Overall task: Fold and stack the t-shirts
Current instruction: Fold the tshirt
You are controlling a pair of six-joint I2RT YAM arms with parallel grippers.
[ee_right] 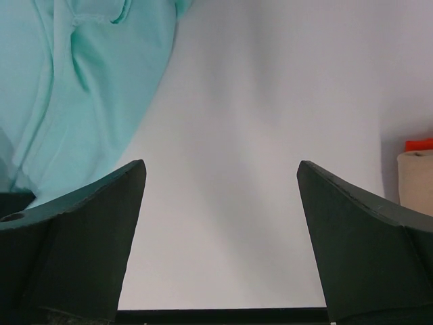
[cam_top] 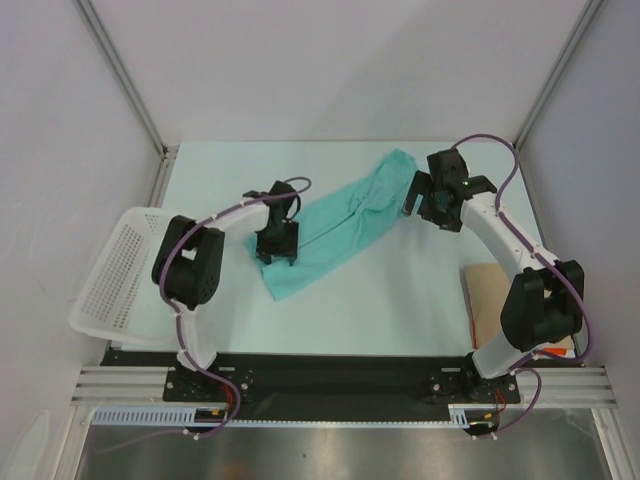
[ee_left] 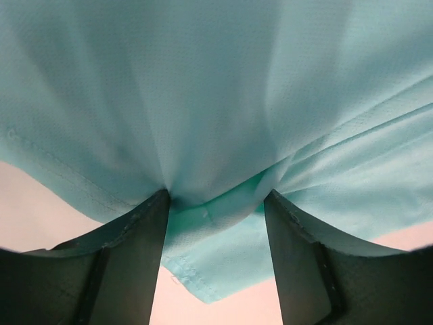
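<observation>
Left arm [cam_top: 190, 262]: elbow raised over its base, forearm reaching forward and right, wrist pointing straight down.
Left fingers [ee_left: 135, 257]: parted, moderate gap.
Right arm [cam_top: 505, 232]: forearm stretched forward and left, wrist pitched down.
Right fingers [ee_right: 88, 230]: spread wide, holding nothing.
</observation>
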